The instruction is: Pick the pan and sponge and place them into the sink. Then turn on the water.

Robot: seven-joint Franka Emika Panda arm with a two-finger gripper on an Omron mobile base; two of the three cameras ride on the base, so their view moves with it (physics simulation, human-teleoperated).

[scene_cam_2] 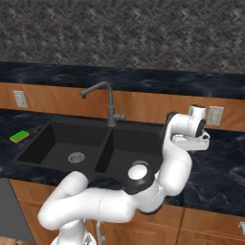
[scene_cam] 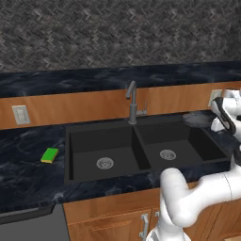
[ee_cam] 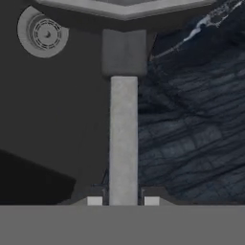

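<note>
The pan is a dark grey round pan at the sink's back right corner, by the counter. In the hand view its straight grey handle runs up from between my fingertips to the pan's rim. My gripper is shut on that handle. The black double-basin sink lies below, and one silver drain shows beside the handle. The green sponge lies on the counter left of the sink, far from the gripper.
A tall grey faucet stands behind the sink's divider. The dark marble counter runs right of the sink. Wall outlets sit on the wooden backsplash. Wooden cabinets are under the counter.
</note>
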